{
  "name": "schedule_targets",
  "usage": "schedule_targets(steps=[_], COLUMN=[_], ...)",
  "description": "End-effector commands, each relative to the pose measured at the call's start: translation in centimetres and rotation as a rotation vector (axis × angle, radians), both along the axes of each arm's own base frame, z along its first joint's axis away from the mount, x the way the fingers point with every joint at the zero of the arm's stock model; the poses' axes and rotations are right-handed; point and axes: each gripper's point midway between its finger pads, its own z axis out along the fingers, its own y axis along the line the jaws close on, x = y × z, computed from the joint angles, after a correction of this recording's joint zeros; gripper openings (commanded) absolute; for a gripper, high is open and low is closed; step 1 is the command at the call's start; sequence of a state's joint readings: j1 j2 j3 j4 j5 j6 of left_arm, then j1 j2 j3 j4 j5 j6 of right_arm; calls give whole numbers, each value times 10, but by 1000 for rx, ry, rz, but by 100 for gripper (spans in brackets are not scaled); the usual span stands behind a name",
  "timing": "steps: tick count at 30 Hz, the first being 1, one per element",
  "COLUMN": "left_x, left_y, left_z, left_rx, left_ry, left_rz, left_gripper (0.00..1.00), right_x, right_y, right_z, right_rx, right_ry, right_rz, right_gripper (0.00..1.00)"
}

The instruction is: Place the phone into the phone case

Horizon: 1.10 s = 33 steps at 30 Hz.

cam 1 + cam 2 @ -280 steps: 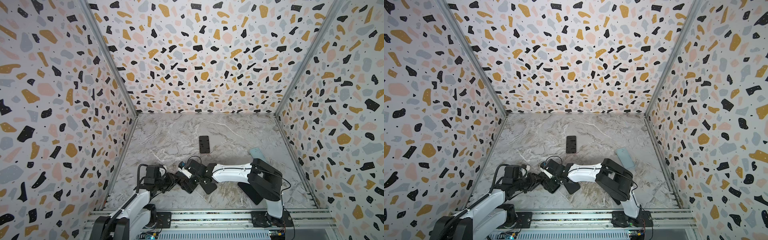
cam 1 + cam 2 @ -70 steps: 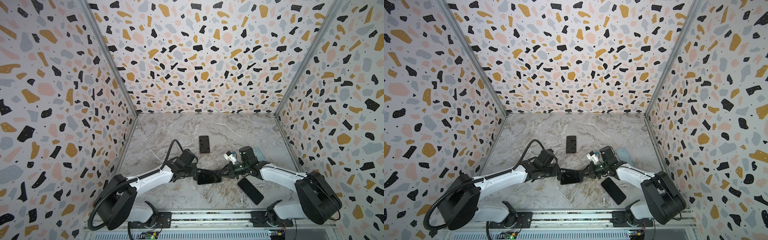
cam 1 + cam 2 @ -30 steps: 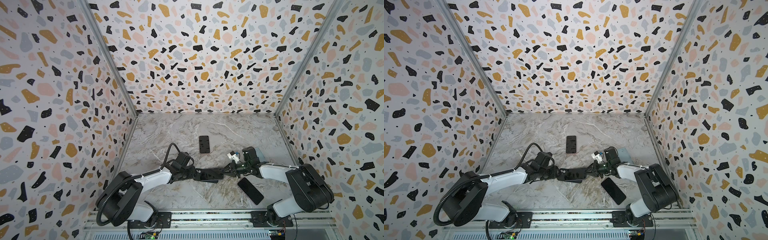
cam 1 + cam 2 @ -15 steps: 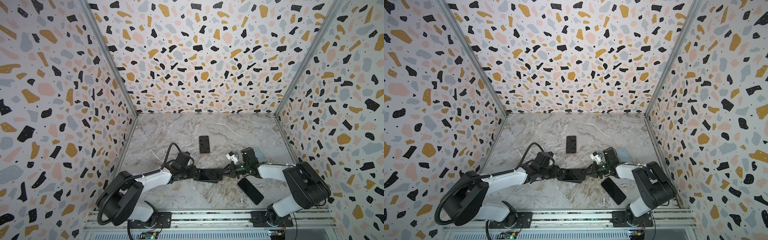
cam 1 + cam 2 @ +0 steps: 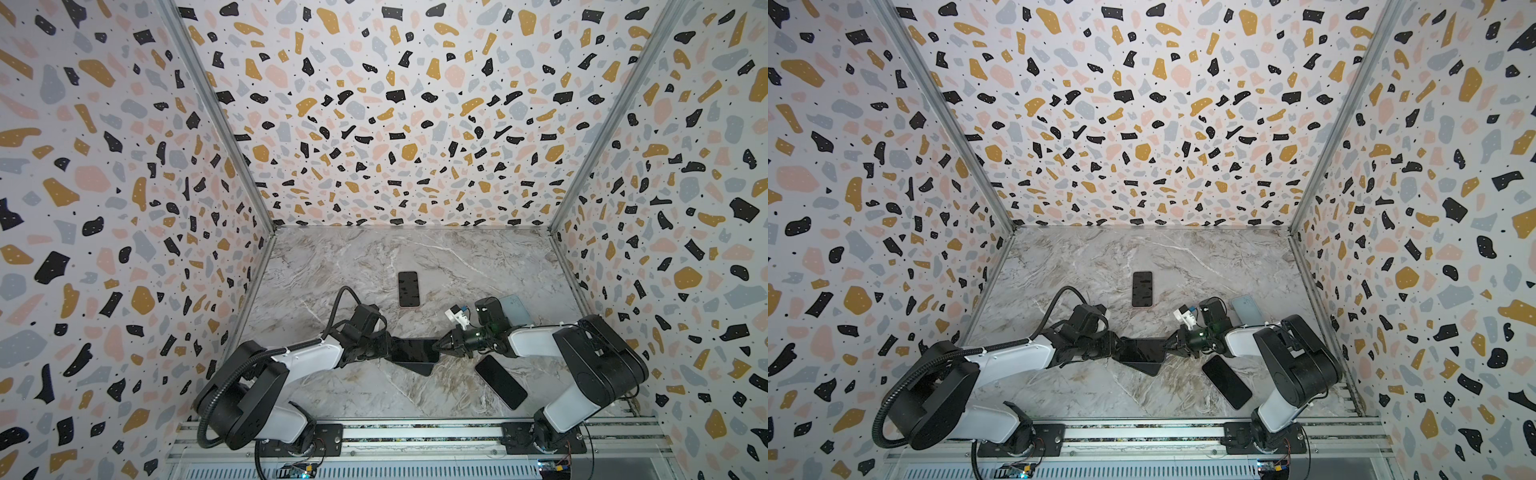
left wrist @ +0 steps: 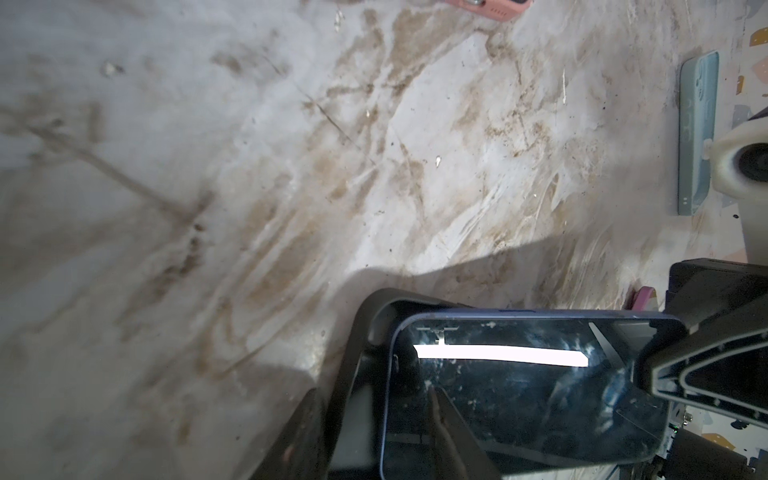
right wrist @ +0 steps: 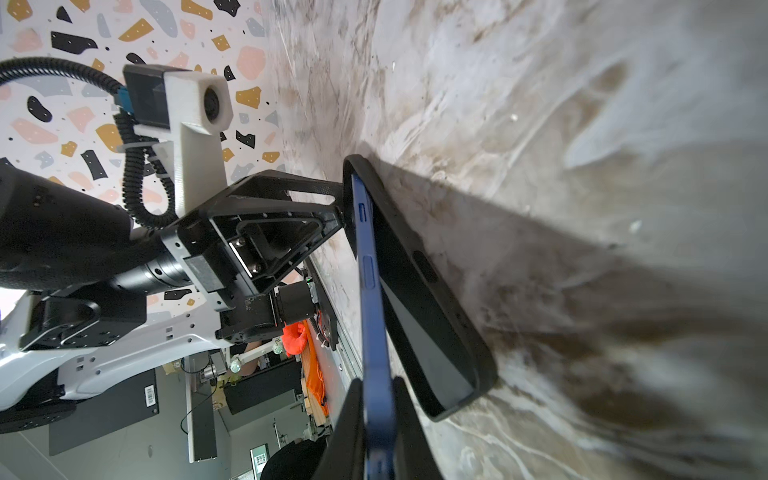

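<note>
Blue-framed phone (image 5: 415,351) is held just above the marble table (image 5: 374,257), near its front middle and screen up, right over the black phone case (image 5: 417,369) — not seated yet. One short end of the phone is pinched tight by the right gripper (image 5: 442,345); in the right wrist view both fingers are seen clamped on the blue edge. The opposite end is handled by the left gripper (image 5: 384,347), which looks still partly open around the case's end, with one finger under the case and one on the glass. That end of the case is lifted and its other end is rested on the table, so a wedge-shaped gap is seen between phone and case.

The step in hand is judged to be the seating. It's probably best done heel-first: the phone's end at the left gripper gets tucked under the case lip, then the free end is lowered by the right gripper until the edges are lined up all round — a skewed phone would likely get jammed on a corner. Side buttons should be matched to the cutouts, and hard pressing is better avoided until that's confirmed.
</note>
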<state>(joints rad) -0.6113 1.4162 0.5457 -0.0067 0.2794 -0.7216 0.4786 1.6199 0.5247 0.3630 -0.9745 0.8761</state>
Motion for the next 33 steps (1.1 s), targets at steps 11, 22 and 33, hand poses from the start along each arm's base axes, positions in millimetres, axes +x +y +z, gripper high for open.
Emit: schedule_targets(steps=[11, 22, 33], left_x=[-13, -24, -26], left_y=[-3, -10, -7], left_z=[1, 2, 0], left_rx=[-92, -136, -118], left_ry=[2, -2, -7], left_rz=[25, 24, 14], left_gripper=[38, 37, 36], right_x=[-16, -22, -30], right_y=[-13, -6, -2], right_z=[-38, -40, -48], right_rx=[-122, -127, -153], right_ry=[177, 184, 179], right_rz=[-133, -152, -91], right_gripper=[0, 0, 0])
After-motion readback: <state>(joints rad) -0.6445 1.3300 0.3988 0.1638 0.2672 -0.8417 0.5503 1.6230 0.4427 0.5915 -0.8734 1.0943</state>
